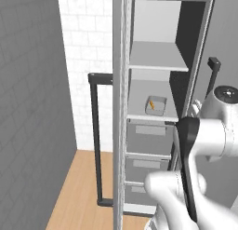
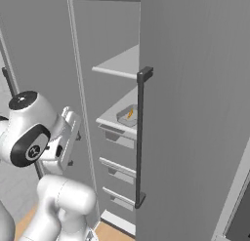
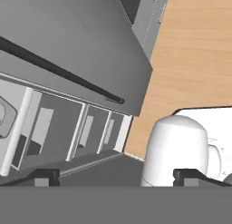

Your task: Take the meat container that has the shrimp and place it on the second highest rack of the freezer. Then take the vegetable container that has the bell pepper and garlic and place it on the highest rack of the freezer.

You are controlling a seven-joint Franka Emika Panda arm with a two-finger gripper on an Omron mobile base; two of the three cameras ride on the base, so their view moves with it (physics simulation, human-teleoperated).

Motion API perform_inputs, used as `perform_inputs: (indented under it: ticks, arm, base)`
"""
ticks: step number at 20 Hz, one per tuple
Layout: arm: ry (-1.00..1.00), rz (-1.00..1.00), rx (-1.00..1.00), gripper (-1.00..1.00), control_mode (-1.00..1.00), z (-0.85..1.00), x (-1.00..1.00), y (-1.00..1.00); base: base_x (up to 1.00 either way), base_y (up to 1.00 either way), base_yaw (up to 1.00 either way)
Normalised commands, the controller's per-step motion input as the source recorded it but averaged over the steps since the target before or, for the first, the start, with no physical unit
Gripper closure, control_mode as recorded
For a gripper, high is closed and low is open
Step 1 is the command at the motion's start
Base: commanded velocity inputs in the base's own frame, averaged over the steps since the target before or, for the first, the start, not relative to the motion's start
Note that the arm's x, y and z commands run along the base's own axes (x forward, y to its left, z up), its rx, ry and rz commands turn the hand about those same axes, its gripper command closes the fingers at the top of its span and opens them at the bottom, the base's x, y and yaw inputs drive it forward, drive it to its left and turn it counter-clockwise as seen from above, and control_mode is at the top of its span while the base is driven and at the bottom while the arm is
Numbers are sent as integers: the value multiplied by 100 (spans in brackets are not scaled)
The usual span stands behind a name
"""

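Observation:
The freezer stands open. A shallow grey meat container (image 1: 155,104) with an orange shrimp in it rests on the second rack from the top (image 1: 137,103); it also shows in the right base view (image 2: 128,115) and at the left edge of the hand view (image 3: 3,115). The highest rack (image 1: 158,57) is bare. My gripper (image 3: 117,177) is open with nothing between its fingertips (image 3: 45,176). It is drawn back outside the freezer, pointing down past the drawers toward the floor. The vegetable container is out of view.
Grey drawers (image 1: 148,138) fill the freezer below the racks. One open door with a black handle (image 1: 95,136) stands on the left, another with a black handle (image 2: 140,137) on the right. The wood floor (image 3: 195,51) lies below, and a white tiled wall (image 1: 88,47) stands behind.

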Motion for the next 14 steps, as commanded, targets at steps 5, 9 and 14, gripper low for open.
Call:
perform_inputs:
  ticks: [5,9,14]
  arm:
    - [-7,1,-2,-100,100,-2,-31,0]
    - [0,0,0,-100,100,0,0,0]
    - [0,0,0,-100,100,0,0,0]
  base:
    - [-20,0,0]
    - [-86,-80,-8]
    - [-56,-100,-15]
